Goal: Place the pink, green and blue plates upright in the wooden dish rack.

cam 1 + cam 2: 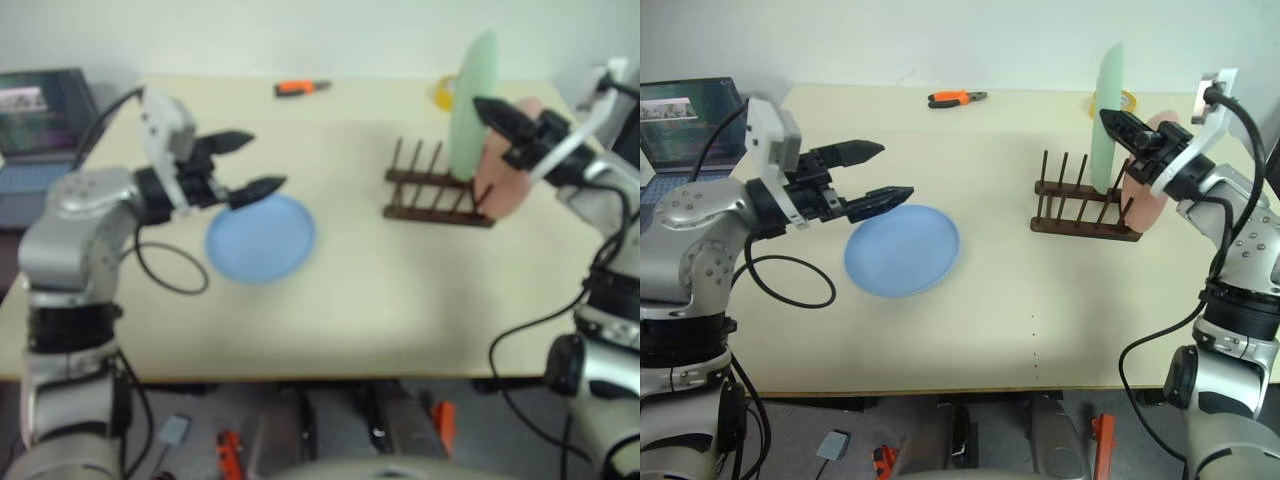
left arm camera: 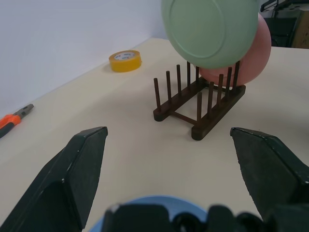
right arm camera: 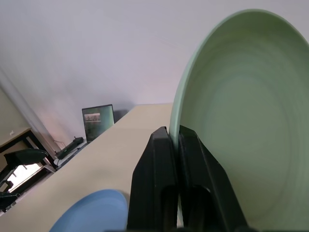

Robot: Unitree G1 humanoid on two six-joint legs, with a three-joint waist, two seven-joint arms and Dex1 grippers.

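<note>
The wooden dish rack (image 1: 1080,215) stands at the table's right. The pink plate (image 1: 1143,205) stands upright at its right end. My right gripper (image 1: 1112,120) is shut on the rim of the green plate (image 1: 1108,110) and holds it on edge just left of the pink plate. The green plate's lower edge is level with the peg tops, and I cannot tell if it sits between them. The blue plate (image 1: 902,250) lies flat on the table at the left. Above its far-left rim my left gripper (image 1: 895,170) hovers open and empty.
A yellow tape roll (image 2: 125,60) lies behind the rack. Orange-handled pliers (image 1: 955,97) lie at the table's far edge. A laptop (image 1: 685,115) stands off the far left corner. A black cable loop (image 1: 790,285) rests left of the blue plate.
</note>
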